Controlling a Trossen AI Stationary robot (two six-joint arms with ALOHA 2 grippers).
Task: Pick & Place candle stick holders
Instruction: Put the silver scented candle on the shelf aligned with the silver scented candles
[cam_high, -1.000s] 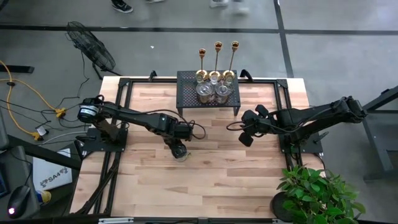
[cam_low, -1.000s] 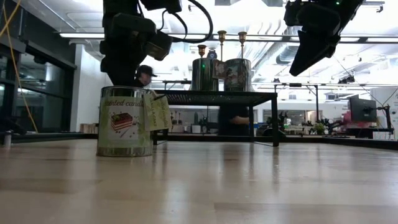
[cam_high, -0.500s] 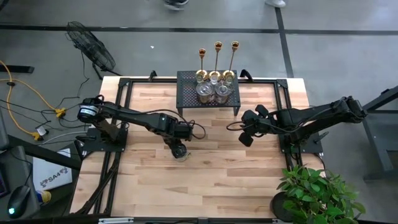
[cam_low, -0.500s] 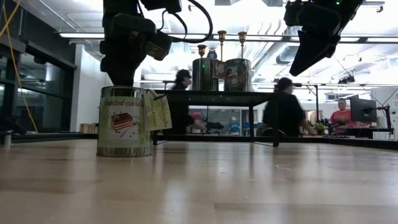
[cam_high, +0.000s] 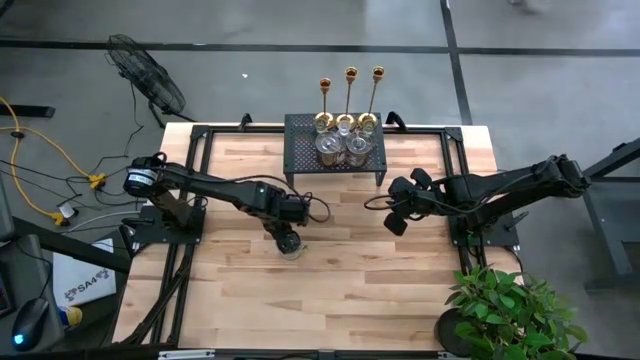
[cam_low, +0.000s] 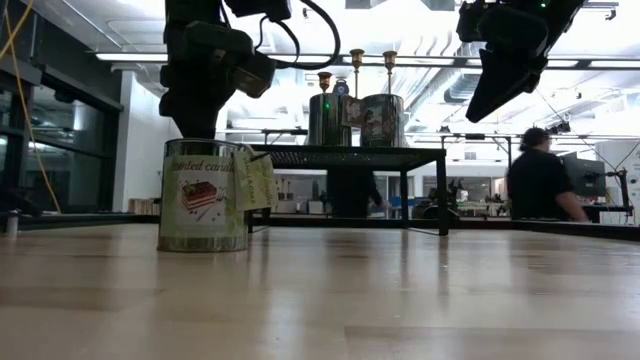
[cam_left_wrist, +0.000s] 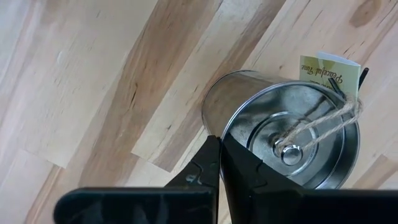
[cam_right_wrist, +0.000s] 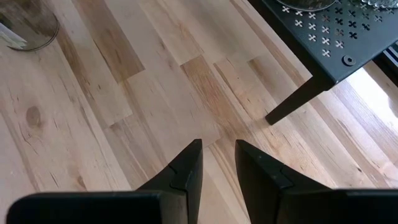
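Since the earlier frames the tin candle holder (cam_low: 202, 195) has shifted slightly to the right on the table (cam_high: 380, 260) in the low view, and the left gripper (cam_left_wrist: 219, 163) has finished closing; people in the room behind have also changed places. The left gripper now sits directly above the tin, its two fingers pressed together just at the tin's rim, which is pinched between them. The tin stands upright near the table's middle, a paper tag (cam_left_wrist: 328, 70) tied to it with twine. The right gripper (cam_right_wrist: 217, 163) hovers above bare wood to the right of centre, fingers a narrow gap apart and empty. At the table's far edge the black mesh stand (cam_high: 335, 150) carries several short holders (cam_high: 343, 148) and, along its back, three tall brass stick holders (cam_high: 351, 98), all upright.
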